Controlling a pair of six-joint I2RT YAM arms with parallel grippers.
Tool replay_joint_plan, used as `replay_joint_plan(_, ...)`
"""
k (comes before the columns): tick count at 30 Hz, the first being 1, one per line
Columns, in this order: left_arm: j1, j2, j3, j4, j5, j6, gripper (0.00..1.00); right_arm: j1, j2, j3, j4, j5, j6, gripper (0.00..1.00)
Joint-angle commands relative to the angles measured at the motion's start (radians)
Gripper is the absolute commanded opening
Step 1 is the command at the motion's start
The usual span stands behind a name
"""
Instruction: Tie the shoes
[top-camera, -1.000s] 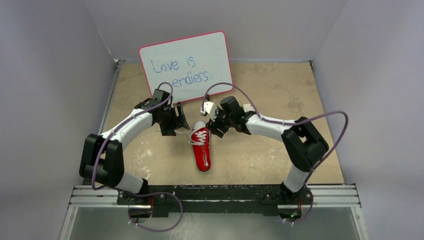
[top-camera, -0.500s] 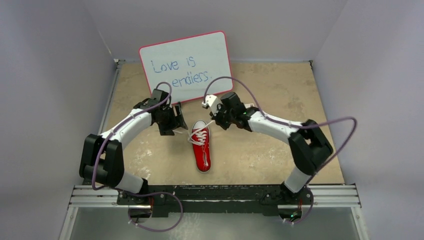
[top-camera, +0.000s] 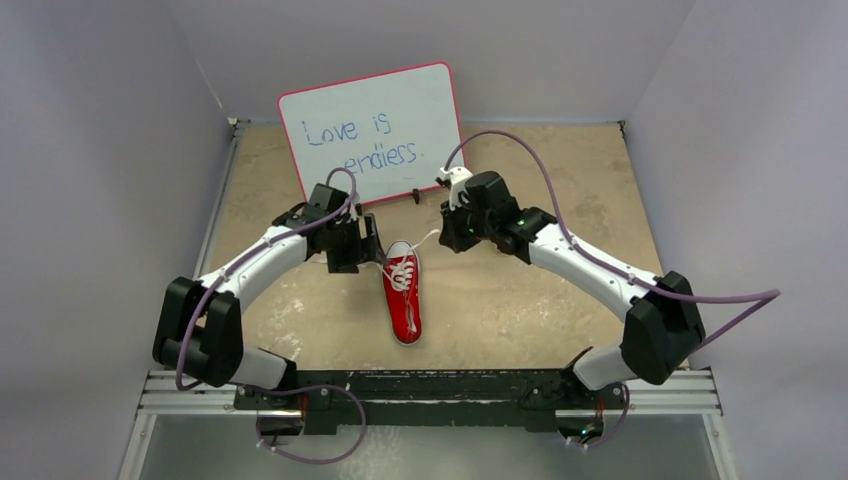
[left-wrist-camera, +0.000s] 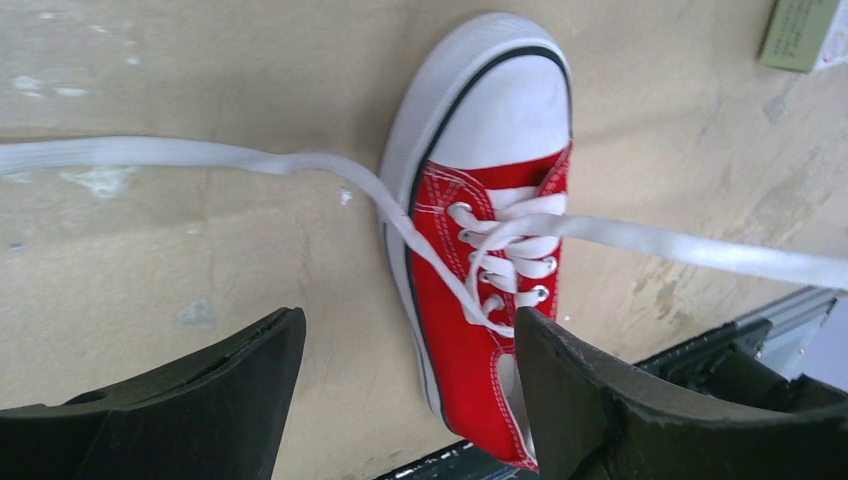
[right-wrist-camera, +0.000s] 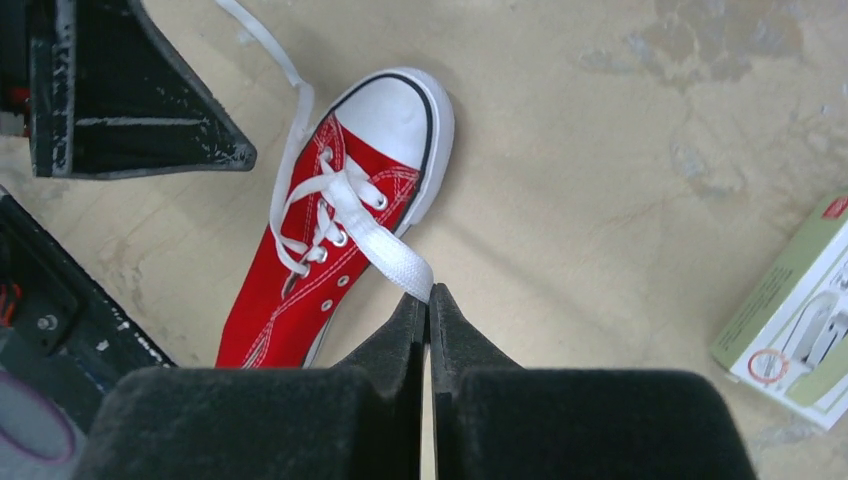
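Note:
The red shoe (top-camera: 403, 295) lies mid-table, its white toe cap pointing away from the arm bases. My right gripper (right-wrist-camera: 428, 295) is shut on the end of one white lace (right-wrist-camera: 385, 250), which runs stretched from the eyelets to the fingertips; the gripper (top-camera: 447, 238) hovers just right of the toe. My left gripper (left-wrist-camera: 410, 320) is open over the shoe's (left-wrist-camera: 460, 340) left side, one finger above the table and the other beside the toe's left edge, holding nothing. It (top-camera: 372, 250) sits close to the left of the toe. The other lace (left-wrist-camera: 150, 152) trails left across the table.
A whiteboard (top-camera: 372, 130) with blue writing leans at the back, just behind both grippers. A small white and green box (right-wrist-camera: 795, 320) lies on the table to the right of the shoe. The metal rail (top-camera: 430, 390) runs along the near edge.
My right gripper has shut on the lace and risen, stretching it. My left gripper has shifted right, closer to the shoe, and opened slightly wider.

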Motion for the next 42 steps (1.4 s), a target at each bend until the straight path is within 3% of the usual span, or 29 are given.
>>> replay_joint_plan(1, -0.016, -0.006, -0.019, 0.134, 0.109, -0.011, 0.75, -0.028, -0.034, 0.075, -0.095, -0.057, 0.093, 0.00)
replay_joint_plan(4, -0.016, 0.023, -0.026, 0.219, 0.175, -0.116, 0.57, -0.027, -0.067, 0.065, -0.143, -0.090, 0.104, 0.00)
replay_joint_plan(8, -0.015, 0.009, -0.039, 0.192, 0.055, -0.205, 0.71, -0.027, -0.132, 0.014, -0.154, -0.147, 0.122, 0.00)
replay_joint_plan(10, -0.016, 0.021, -0.059, 0.220, 0.061, -0.237, 0.74, -0.028, -0.166, -0.025, -0.110, -0.194, 0.131, 0.00)
replay_joint_plan(12, -0.016, 0.049, -0.070, 0.253, 0.090, -0.257, 0.73, -0.027, -0.193, -0.058, -0.059, -0.219, 0.150, 0.00)
replay_joint_plan(18, -0.022, 0.099, -0.033, 0.150, 0.019, -0.219, 0.64, -0.029, -0.208, -0.058, -0.024, -0.223, 0.145, 0.00)
replay_joint_plan(23, -0.048, 0.140, -0.086, 0.216, 0.053, -0.266, 0.48, -0.028, -0.183, -0.044, -0.021, -0.239, 0.126, 0.00)
replay_joint_plan(25, -0.055, 0.147, -0.080, 0.208, 0.045, -0.268, 0.34, -0.028, -0.179, -0.033, -0.033, -0.243, 0.120, 0.00)
replay_joint_plan(29, -0.064, 0.093, -0.062, 0.131, 0.006, -0.241, 0.17, -0.028, -0.197, -0.029, -0.053, -0.238, 0.112, 0.00)
replay_joint_plan(32, -0.069, 0.044, -0.076, 0.120, 0.104, -0.266, 0.03, -0.028, -0.222, -0.042, -0.027, -0.302, 0.096, 0.00)
replay_joint_plan(34, -0.094, 0.016, -0.079, 0.117, 0.169, -0.296, 0.00, -0.029, -0.235, -0.047, 0.001, -0.349, 0.096, 0.00)
replay_joint_plan(38, -0.147, -0.035, -0.084, 0.079, 0.178, -0.345, 0.00, -0.037, -0.247, -0.058, 0.060, -0.287, 0.157, 0.00)
replay_joint_plan(42, -0.152, -0.114, -0.202, 0.242, 0.219, -0.524, 0.00, -0.081, -0.218, -0.078, 0.194, -0.303, 0.257, 0.00)
